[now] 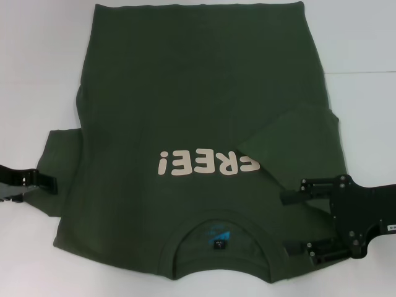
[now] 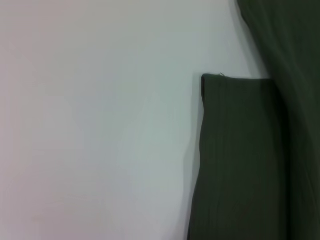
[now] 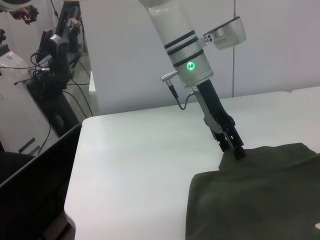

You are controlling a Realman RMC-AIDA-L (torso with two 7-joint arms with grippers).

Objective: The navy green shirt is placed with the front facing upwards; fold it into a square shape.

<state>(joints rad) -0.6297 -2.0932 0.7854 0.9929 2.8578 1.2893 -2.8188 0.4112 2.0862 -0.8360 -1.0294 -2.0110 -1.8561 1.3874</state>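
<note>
On the white table (image 1: 37,74) lies the navy green shirt (image 1: 185,93) (lettering up). At lower right, the right gripper (image 1: 294,223) gapes wide, holding nothing; at left edge, the left gripper (image 1: 52,182) is open at its sleeve hem.

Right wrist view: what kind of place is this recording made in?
Probably a robotics lab or test room: a white table holding the navy green shirt, the left claw at its edge, and cabled equipment stands by a plain wall.

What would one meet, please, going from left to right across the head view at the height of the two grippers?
left gripper at the shirt's sleeve edge → navy green shirt with its cream FREE! lettering → folded-in sleeve → right gripper, open over the shirt's side.
</note>
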